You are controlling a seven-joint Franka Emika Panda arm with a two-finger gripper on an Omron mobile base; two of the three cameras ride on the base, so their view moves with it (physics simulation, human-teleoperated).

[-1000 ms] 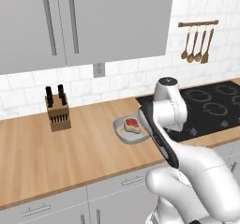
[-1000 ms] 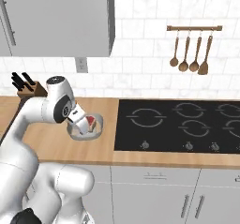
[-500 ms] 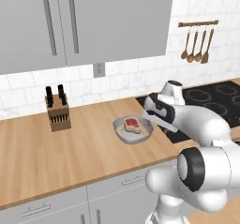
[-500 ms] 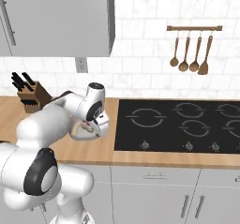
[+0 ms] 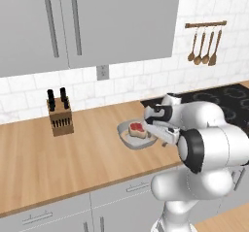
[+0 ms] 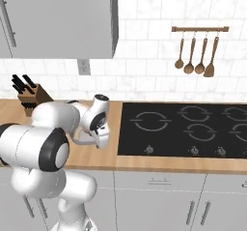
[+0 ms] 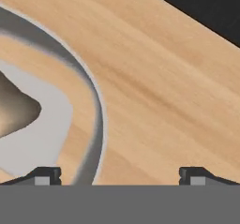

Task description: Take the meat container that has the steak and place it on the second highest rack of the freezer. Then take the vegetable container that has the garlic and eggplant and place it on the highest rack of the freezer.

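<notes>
One steak (image 5: 137, 127) in one grey container (image 5: 127, 140); one knife block (image 5: 61, 120) with several dark handles seen from the left base view. Four wooden utensils (image 6: 195, 56) on one wall rail (image 6: 199, 29). One wall outlet (image 5: 102, 72); one black cooktop (image 6: 183, 129) with five burner rings in the right base view.

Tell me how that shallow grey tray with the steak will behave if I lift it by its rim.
The shallow grey tray looks rigid, so its rim probably won't flex. Gripped on one side, it may tilt. The small red steak lies loose and fills little of the tray, so it could slide. The open end effector straddles the thin rim, likely a narrow hold.
</notes>
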